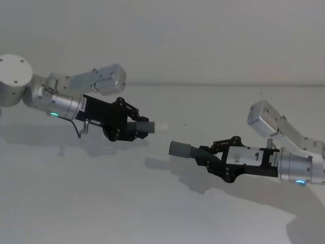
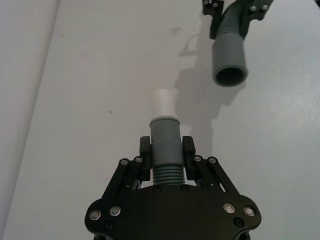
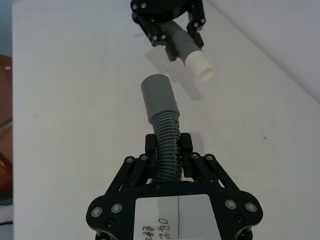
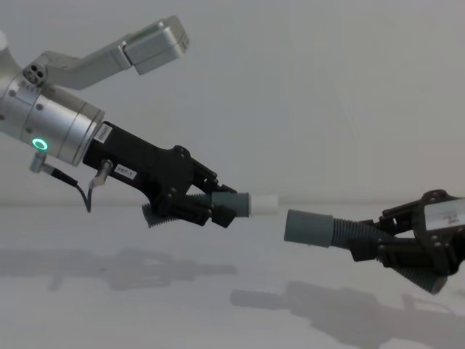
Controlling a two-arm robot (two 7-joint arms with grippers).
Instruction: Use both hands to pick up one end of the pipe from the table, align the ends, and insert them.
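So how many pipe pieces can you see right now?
2: the plug-tipped piece is in the left gripper, the socket-cuffed piece in the right gripper, both above the table.

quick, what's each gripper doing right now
Left gripper: shut on the plug piece.
Right gripper: shut on the socket piece.

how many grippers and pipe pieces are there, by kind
grippers: 2, left gripper and right gripper
pipe pieces: 2, plug piece held by the left, socket piece held by the right
total: 4
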